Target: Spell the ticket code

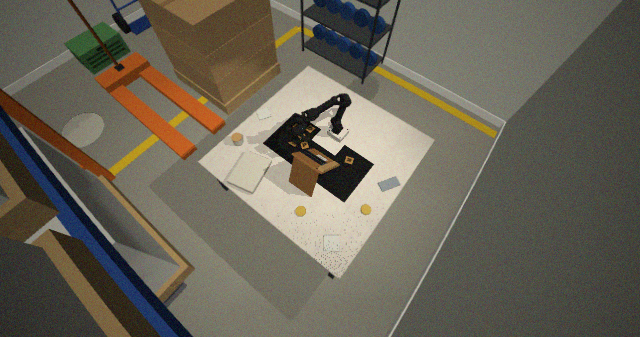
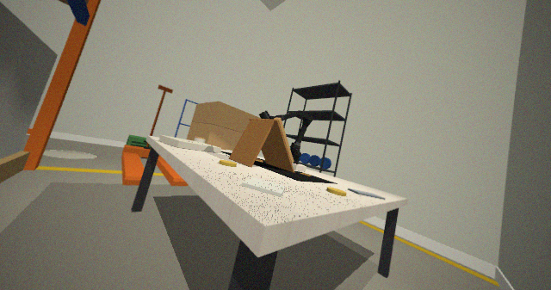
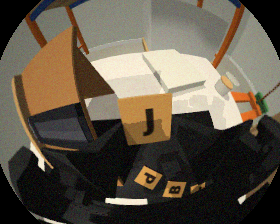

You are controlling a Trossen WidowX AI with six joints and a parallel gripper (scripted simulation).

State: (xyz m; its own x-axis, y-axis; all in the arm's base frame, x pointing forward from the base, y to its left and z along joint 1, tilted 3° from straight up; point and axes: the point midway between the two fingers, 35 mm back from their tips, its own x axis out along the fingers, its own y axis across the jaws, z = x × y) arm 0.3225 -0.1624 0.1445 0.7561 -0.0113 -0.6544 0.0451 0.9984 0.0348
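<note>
My gripper point(image 3: 147, 123) point(image 1: 303, 125) is shut on a tan letter tile marked J point(image 3: 145, 120) and holds it above the black mat point(image 1: 350, 183) point(image 3: 211, 143). The brown tent-shaped board point(image 1: 303, 176) point(image 2: 256, 144) point(image 3: 52, 82) stands in front of the tile and to the left in the wrist view, with its dark letter rail point(image 1: 320, 156) point(image 3: 58, 128) on the sloped face. Three more tiles point(image 3: 149, 177) point(image 3: 172, 189) lie on the mat under the gripper. Another tile point(image 1: 349, 160) lies on the mat right of the board. In the exterior view the board hides the gripper.
On the white table point(image 1: 395, 127) point(image 2: 275, 212) lie a large pale pad point(image 1: 248, 171), two yellow discs point(image 1: 300, 210) point(image 1: 366, 209), a small cup point(image 1: 237, 138), a grey-blue card point(image 1: 388, 183) and white slips point(image 1: 331, 242) point(image 1: 263, 113). The arm's base point(image 1: 338, 133) stands behind the mat.
</note>
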